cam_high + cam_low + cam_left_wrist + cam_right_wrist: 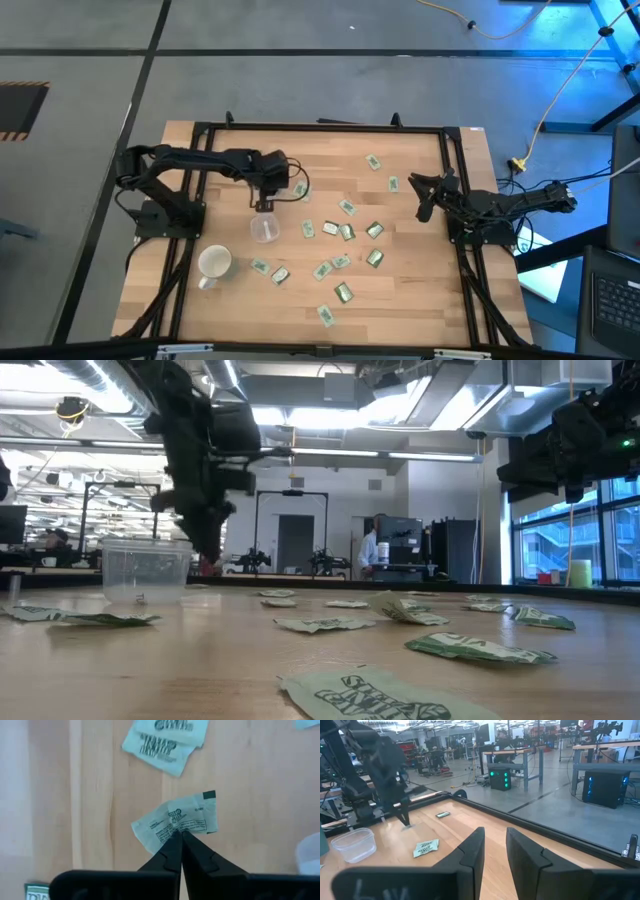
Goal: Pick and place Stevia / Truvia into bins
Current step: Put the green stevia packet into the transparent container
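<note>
Several green-and-white Stevia sachets lie flat and scattered over the wooden table. The clear plastic cup stands upright at the left middle; it also shows in the low view. My left gripper is just beyond the cup's far side, shut on one sachet. My right gripper waits open and empty by the table's right side, raised above it. My left gripper pinches the sachet between its two fingertips at the middle of one long edge. The fingers come from above, pointing down. The sachet is creased and spreads out past the fingertips; I cannot tell whether it is clear of the table.
An opaque white mug stands near the table's front left, close to the cup. Two more sachets lie near the left gripper. A black frame runs round the table.
</note>
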Robot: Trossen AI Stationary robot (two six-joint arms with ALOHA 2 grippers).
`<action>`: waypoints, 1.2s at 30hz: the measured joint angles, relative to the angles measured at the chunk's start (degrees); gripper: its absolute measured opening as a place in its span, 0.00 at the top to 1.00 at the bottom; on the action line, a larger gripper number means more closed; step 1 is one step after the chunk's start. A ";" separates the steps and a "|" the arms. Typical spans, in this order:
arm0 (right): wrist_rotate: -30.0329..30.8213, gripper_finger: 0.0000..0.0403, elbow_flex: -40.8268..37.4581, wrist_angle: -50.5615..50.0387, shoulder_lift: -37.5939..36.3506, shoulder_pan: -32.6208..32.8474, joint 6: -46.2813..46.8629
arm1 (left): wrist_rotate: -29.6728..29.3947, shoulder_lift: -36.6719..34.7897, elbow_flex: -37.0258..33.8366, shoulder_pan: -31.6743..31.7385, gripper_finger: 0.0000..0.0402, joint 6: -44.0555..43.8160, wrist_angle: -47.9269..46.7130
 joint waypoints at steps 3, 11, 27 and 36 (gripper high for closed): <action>0.00 0.79 -0.01 0.01 0.00 -0.02 0.00 | 2.07 -3.70 1.60 -1.36 1.00 -3.21 -1.81; 0.00 0.79 -0.01 0.00 0.00 -0.02 0.13 | 6.12 -11.74 1.92 -10.62 0.99 -11.61 -6.24; 0.00 0.79 -0.01 0.01 -0.01 0.00 0.25 | -1.45 -6.22 1.94 -26.65 0.99 -26.26 -12.43; 0.00 0.79 -0.01 -0.01 -0.01 0.00 1.64 | -2.38 -1.93 1.98 -25.69 0.99 -26.43 -12.18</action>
